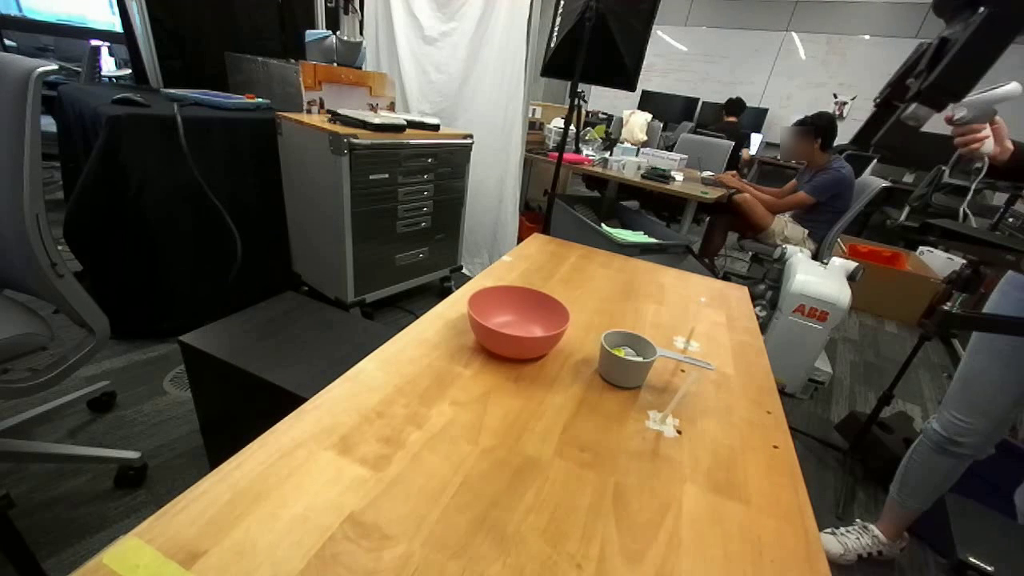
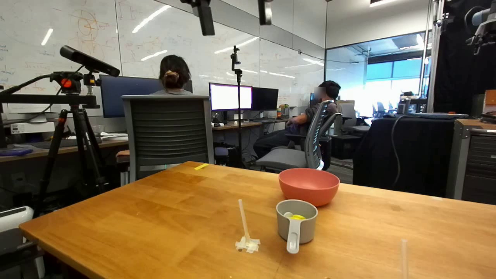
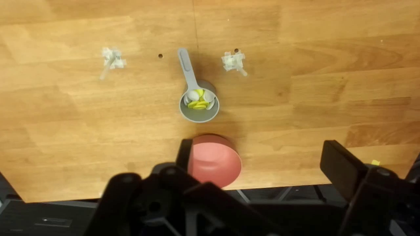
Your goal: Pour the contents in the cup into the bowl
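The grey cup (image 1: 626, 370) stands upright on the table, its handle pointing away from the bowl. It also shows in the other views (image 2: 307, 229) (image 3: 197, 115). The contents (image 3: 199, 103), several yellow and white round pieces, lie inside it. The pinkish-red bowl (image 1: 518, 322) stands beside the cup, a small gap apart; it also shows in an exterior view (image 2: 309, 186) and the wrist view (image 3: 215, 160), where a finger hides part of it. My gripper (image 3: 259, 152) is open and empty, high above the table; its fingertips (image 2: 237, 24) show at the top of an exterior view.
Two thin clear sticks are taped upright to the wooden table (image 1: 448, 448) near the cup's handle, one on each side (image 3: 111, 59) (image 3: 233, 61). The bowl stands near a table edge. A person's hand holds a white controller (image 1: 988, 102) at the right.
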Available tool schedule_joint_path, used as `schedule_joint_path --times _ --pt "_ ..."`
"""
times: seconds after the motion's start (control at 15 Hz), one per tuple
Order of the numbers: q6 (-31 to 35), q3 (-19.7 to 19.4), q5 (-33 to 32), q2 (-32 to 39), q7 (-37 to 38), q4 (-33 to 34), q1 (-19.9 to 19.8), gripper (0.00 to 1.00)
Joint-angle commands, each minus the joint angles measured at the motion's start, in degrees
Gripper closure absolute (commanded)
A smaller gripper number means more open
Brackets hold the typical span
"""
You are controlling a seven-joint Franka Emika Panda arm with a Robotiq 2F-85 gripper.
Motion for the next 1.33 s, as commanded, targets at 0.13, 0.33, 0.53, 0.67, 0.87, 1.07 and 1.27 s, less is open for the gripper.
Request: schedule_joint_path --times 0.13,0.33,0.53,0.67,0.87,1.07,1.27 --pt "-8.06 -3.20 10.47 15.32 -18.28 16.29 1.71 0.00" --pt "-15.54 -1.75 14.42 22.45 -23.23 23.39 -1.31 0.00" --pt "-20.46 0.07 14.55 28.18 -24.23 29.15 -4.67 0.00" --pt "-21.63 1.27 13.49 31.12 -23.84 32.00 -6.78 0.00" --pt "-21.82 3.03 12.61 34.45 -22.53 34.97 -9.39 0.00" --pt "-20.31 4.51 11.63 35.91 -21.19 35.13 -11.04 0.00" --pt "-15.78 5.64 7.41 35.25 -20.38 31.91 -11.01 0.00"
